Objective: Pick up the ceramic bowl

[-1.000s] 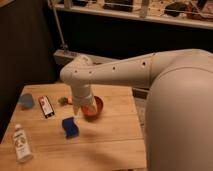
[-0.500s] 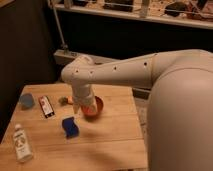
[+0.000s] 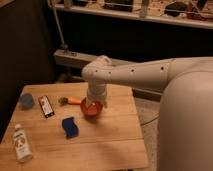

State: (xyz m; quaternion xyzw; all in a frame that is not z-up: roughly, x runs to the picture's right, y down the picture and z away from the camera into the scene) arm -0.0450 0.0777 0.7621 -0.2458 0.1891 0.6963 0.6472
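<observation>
The ceramic bowl (image 3: 92,108) is a small orange-red glossy bowl with a paler inside, near the middle of the wooden table (image 3: 115,140). My gripper (image 3: 93,101) hangs straight down from the white arm, right over the bowl and at its rim. The fingers show below the arm's wrist and hide part of the bowl.
An orange carrot (image 3: 71,100) lies just left of the bowl. A blue sponge (image 3: 70,127) lies in front of it. A dark flat packet (image 3: 46,106), a blue-grey cup (image 3: 26,101) and a white bottle (image 3: 21,143) are on the left side. A dark wall and shelf stand behind.
</observation>
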